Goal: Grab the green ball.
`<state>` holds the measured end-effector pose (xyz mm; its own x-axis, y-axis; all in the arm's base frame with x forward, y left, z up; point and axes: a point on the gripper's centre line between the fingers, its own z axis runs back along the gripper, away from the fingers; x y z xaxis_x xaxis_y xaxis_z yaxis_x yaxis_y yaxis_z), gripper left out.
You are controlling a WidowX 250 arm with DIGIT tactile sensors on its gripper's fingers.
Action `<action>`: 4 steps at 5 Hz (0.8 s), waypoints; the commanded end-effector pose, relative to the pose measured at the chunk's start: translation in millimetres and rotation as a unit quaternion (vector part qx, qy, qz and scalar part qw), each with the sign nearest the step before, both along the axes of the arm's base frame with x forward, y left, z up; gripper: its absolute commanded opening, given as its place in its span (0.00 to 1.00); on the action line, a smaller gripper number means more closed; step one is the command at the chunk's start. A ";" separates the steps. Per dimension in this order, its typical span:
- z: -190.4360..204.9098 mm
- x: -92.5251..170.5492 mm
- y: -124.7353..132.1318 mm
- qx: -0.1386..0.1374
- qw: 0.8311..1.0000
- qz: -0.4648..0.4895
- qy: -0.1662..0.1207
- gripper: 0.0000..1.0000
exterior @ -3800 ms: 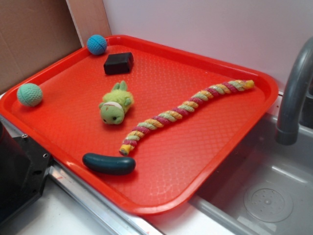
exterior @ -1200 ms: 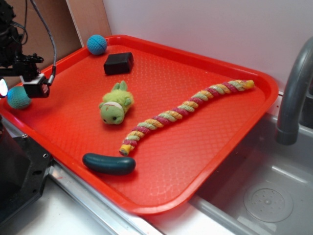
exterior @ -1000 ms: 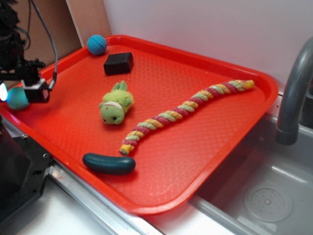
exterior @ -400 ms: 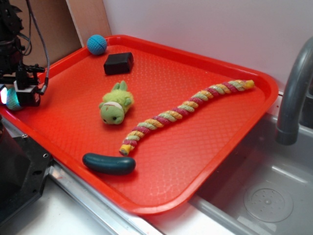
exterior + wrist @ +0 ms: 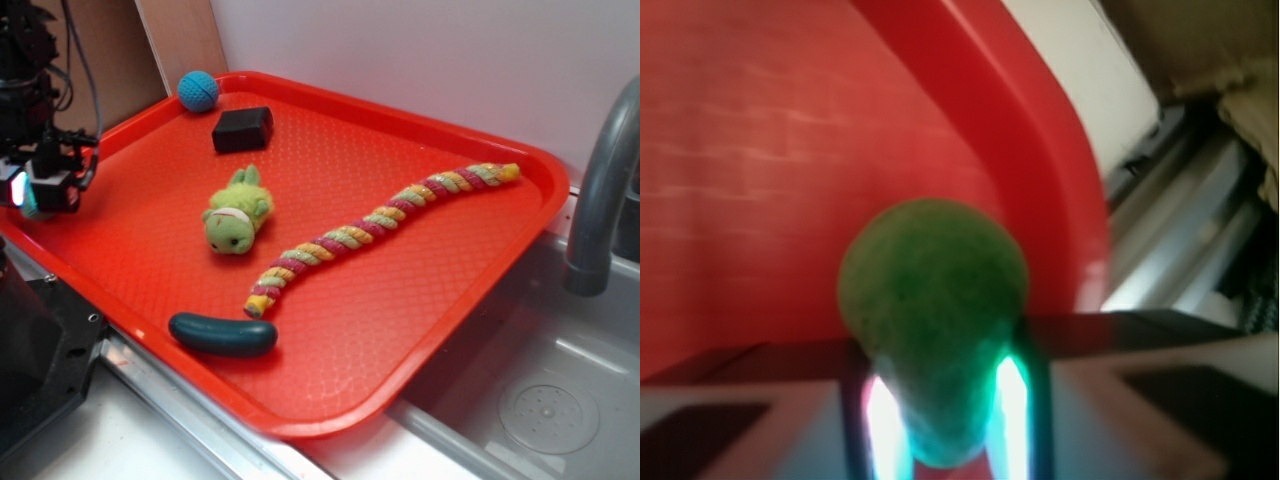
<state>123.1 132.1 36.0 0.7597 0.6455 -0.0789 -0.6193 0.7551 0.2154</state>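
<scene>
The green ball (image 5: 932,290) is at the lower middle of the wrist view, pinched between my two fingers, its lower part squeezed narrow and lit by the glowing pads (image 5: 883,415). My gripper (image 5: 940,348) is shut on it, just inside the red tray's left rim (image 5: 1040,190). In the exterior view my gripper (image 5: 38,190) stands at the tray's far left edge. There the ball shows only as a teal sliver (image 5: 24,203) behind the fingers.
On the tray (image 5: 400,290) lie a blue knitted ball (image 5: 198,90), a black block (image 5: 242,129), a yellow-green plush animal (image 5: 237,213), a striped rope toy (image 5: 380,222) and a dark green pickle-shaped toy (image 5: 222,335). A grey faucet (image 5: 600,190) and sink (image 5: 540,400) are at the right.
My arm came in at the left and lowered over the green ball. The ball shifted left toward the rim, and my fingers now hold it squeezed.
</scene>
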 end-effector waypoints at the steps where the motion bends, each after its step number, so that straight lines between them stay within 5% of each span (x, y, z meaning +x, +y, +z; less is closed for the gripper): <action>1: 110.4 49.8 -51.9 -0.009 0.973 -0.187 -0.134 0.00; 2: 158.0 71.3 -88.4 -0.074 0.947 -0.282 -0.136 0.00; 4: 194.1 66.6 -132.2 -0.102 0.931 -0.328 -0.124 0.00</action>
